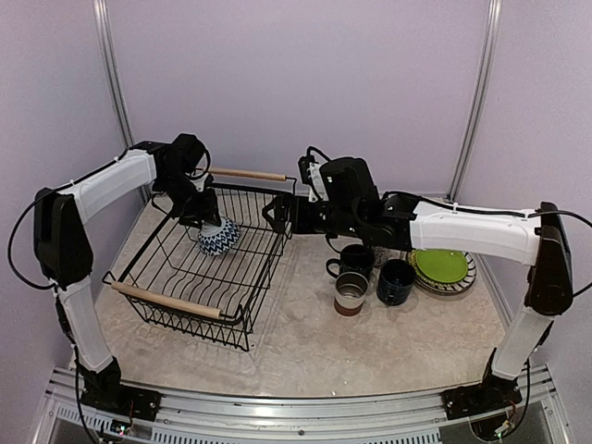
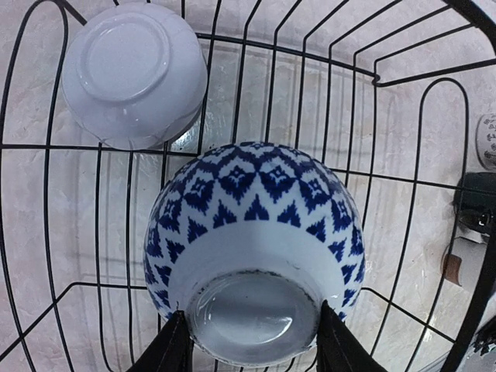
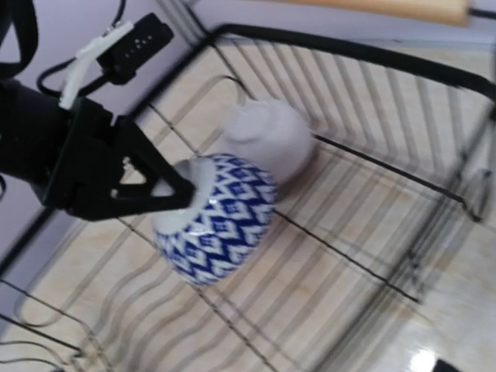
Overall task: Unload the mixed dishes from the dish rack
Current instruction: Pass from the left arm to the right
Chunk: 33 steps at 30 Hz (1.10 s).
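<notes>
left tool (image 2: pixel 252 335) clamped on blue-patterned bowl (image 2: pixel 252 232) foot | bowl inverted, rim down | right tool (image 1: pixel 277 215): open, empty

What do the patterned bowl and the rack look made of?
The patterned bowl is likely glazed ceramic: it is glossy, with reflections on its white foot. The rack is thin black wire, probably coated metal. Its handles look like bare light wood.

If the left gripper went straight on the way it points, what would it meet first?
The left gripper grips the blue-patterned bowl; pushed on, that bowl would probably meet the dish rack floor wires. Depth is unclear.
</notes>
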{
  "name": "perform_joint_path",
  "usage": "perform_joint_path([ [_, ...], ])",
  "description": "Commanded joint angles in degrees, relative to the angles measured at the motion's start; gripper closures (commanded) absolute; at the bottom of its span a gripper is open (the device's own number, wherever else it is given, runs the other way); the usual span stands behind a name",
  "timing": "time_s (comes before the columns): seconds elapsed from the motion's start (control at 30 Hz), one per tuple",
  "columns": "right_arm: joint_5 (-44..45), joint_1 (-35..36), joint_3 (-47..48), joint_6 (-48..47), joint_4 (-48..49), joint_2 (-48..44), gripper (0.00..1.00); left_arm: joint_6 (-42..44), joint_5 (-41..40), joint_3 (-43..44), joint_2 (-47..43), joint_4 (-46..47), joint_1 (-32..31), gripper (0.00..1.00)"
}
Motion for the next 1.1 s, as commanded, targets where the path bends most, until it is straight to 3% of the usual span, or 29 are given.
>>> perform_joint_path([
  [0.0,-6.9,-1.2,4.6,1.5,4.6,4.2,0.00,-0.9,4.1,-1.6,-5.7,3.9,0.7,0.74],
  [0.53,-22.8,-4.8,10.3,12.0,20.6,16.1,0.01,-2.0,12.2,-8.4,-19.1,13.8,1.7,0.74],
  [0.7,-29.5,-5.3,10.3,17.2,31.0,19.2,0.01,-3.4,16.7,-11.1,-23.0,18.1,2.5,0.74],
  [0.83,-35.8,-5.7,11.3,23.0,41.9,22.5,0.05,-4.8,21.5,-12.5,-24.1,20.8,2.7,0.74],
  [1.07,-40.6,-5.7,11.7,28.2,52.8,24.5,0.15,-6.9,27.3,-14.3,-24.2,24.2,2.8,0.74],
])
